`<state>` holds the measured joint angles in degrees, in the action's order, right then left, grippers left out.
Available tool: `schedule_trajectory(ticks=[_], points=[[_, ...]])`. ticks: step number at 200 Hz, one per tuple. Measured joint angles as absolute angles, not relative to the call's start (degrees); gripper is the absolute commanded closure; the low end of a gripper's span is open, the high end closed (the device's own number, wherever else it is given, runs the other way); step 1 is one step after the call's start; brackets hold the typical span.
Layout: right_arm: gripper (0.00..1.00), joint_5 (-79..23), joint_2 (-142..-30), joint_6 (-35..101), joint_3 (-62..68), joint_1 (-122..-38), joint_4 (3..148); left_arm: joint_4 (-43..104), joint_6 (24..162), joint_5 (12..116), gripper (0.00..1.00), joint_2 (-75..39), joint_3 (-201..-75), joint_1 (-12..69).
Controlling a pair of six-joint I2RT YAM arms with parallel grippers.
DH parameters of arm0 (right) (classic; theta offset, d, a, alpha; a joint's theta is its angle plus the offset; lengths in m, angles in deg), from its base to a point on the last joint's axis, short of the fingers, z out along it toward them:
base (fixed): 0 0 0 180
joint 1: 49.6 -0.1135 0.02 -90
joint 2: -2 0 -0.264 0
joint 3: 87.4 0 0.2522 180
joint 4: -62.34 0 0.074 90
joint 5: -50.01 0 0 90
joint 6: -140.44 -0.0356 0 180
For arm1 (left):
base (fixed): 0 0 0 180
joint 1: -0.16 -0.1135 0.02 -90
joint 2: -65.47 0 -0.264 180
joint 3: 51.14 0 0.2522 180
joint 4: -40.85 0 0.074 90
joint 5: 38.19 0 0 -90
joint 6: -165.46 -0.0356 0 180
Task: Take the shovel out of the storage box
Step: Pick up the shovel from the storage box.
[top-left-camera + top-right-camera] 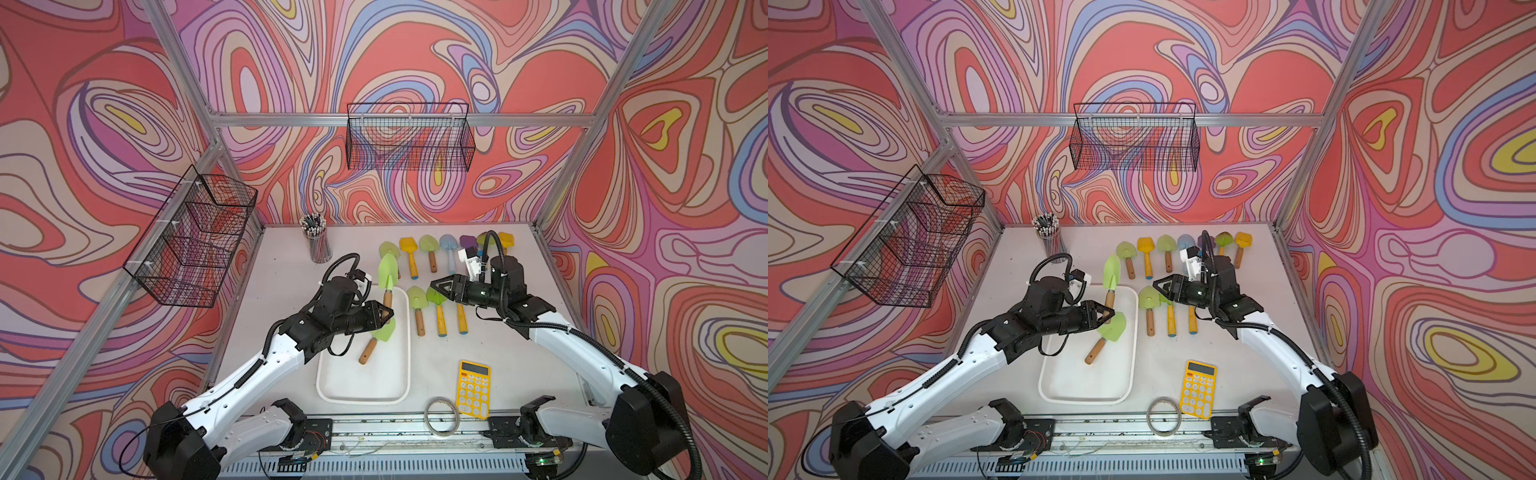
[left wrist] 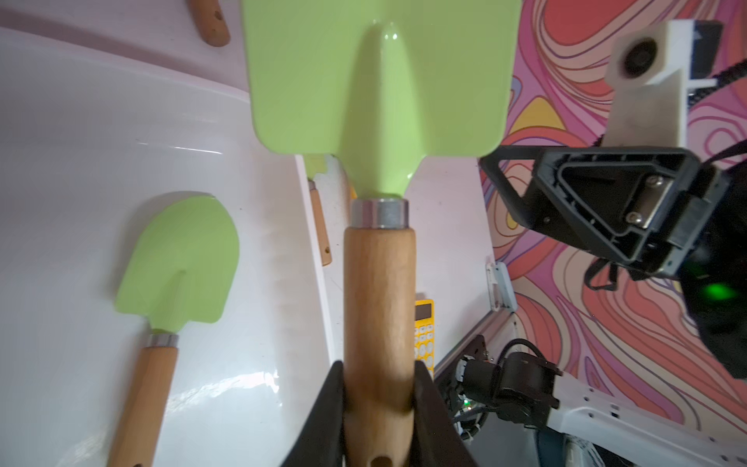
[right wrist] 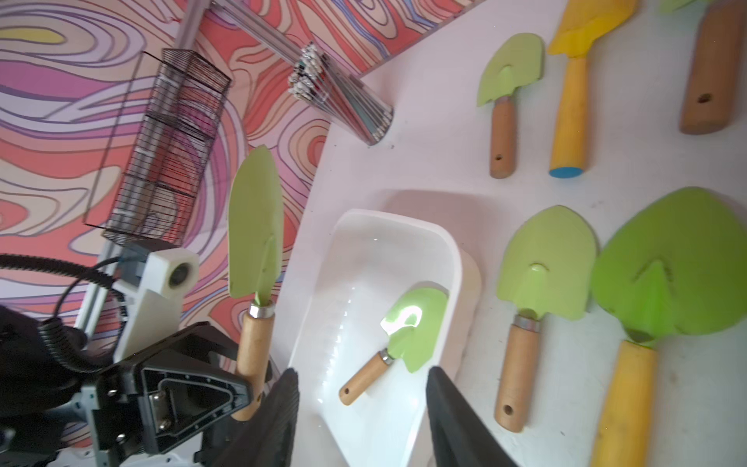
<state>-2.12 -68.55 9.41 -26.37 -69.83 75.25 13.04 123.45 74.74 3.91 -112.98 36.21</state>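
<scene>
Bright even light — glare on storage box (image 2: 226, 384)

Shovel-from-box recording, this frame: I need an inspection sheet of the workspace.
Surface: white table, no spills seen.
Job's things: storage box in front of the left arm; one green shovel held up, blade past the box's far rim; a second green shovel lies inside.
Clutter: rows of other shovels, yellow calculator, tape ring, pencil cup.
Tools: left tool shut on the raised shovel's wooden handle; right tool open, empty.
Cables: black conduit on both arms; a thin cable loop hangs over the box.
Surroundings: wire baskets on the frame, patterned walls.
</scene>
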Motion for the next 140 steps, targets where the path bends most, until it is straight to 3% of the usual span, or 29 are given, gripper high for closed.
schedule_trajectory(ticks=[84,140], points=[[0.48,11.6,-71.6,-8.6,-32.7,-69.8,43.6,38.4,134.9,86.8,0.95,1.2,-108.2,36.2],[0.47,15.9,-74.4,-15.3,-33.1,-69.8,31.1,49.1,140.6,90.3,0.94,-1.4,-106.5,36.2]])
